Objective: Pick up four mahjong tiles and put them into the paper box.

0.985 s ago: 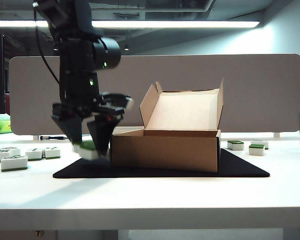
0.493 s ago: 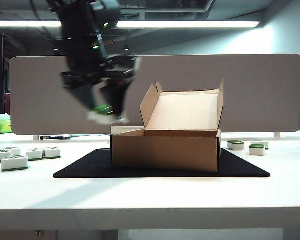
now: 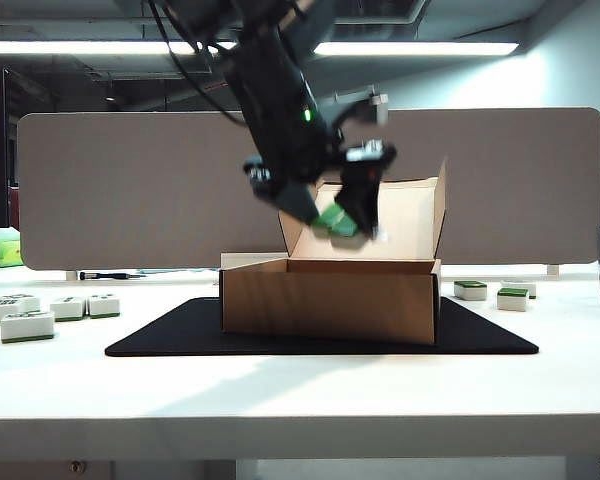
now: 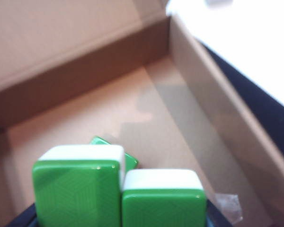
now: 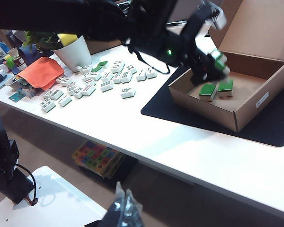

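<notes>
Since a second ago: left gripper (image 3: 332,215) rose from mat's left edge, swung over paper box (image 3: 330,300) | jaws clenched on mahjong tiles (image 4: 118,196), above box floor | two green tiles (image 5: 217,89) lay inside box | right gripper (image 5: 124,210) hung off worktop's front edge, jaws' state unclear
</notes>
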